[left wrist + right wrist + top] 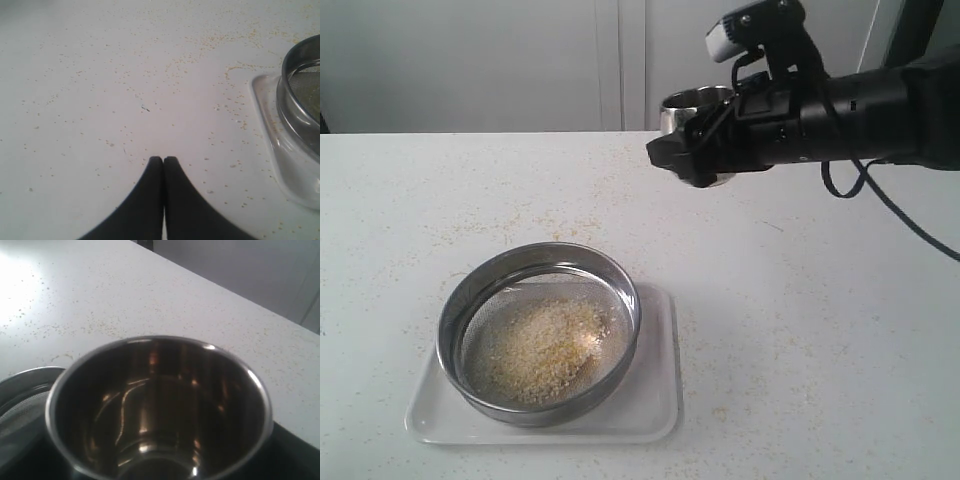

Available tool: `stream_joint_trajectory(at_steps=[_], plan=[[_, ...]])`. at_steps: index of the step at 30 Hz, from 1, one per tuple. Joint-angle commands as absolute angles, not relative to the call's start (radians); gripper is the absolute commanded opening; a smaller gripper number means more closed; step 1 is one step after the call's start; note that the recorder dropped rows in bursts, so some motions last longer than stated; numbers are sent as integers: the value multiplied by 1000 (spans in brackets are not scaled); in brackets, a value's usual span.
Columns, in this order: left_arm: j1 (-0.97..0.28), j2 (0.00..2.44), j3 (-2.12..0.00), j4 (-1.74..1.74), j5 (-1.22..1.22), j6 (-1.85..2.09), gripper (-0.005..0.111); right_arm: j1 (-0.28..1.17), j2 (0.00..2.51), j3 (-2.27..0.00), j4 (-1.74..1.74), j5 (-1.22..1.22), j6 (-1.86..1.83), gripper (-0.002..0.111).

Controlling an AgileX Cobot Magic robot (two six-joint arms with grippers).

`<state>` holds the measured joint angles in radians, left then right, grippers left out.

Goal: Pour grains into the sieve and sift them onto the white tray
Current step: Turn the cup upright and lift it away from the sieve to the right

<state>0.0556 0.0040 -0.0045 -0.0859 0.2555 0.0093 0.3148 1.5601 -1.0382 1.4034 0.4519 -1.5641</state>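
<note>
Here, grains [545, 350] in sieve [535, 412], right hand [688, 160] holding cup [692, 101]

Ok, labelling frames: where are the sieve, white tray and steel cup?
sieve [550, 262], exterior view, far inner wall.
white tray [658, 380], exterior view, bare right part.
steel cup [160, 405], right wrist view, inner wall.

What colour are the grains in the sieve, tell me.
Grains: whitish-beige with golden-yellow flecks, best in exterior view.

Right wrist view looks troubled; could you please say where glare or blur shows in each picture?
Right wrist view: steel cup close and soft, bright streaks inside; table partly washed out. Left wrist view: shut left pincer sharp, sieve slightly blurred. Exterior view: even light.
</note>
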Motion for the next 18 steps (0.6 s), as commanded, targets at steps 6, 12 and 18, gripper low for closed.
stream_joint_trajectory(at_steps=[6, 12, 18], plan=[[58, 0, 0, -95, 255, 0, 0, 187, 1548, -942, 1744, 558, -1951, 0], [58, 0, 0, -95, 255, 0, 0, 137, 1548, -936, 1744, 579, -1992, 0], [58, 0, 0, -95, 255, 0, 0, 109, 1554, -927, 1744, 652, -2019, 0]])
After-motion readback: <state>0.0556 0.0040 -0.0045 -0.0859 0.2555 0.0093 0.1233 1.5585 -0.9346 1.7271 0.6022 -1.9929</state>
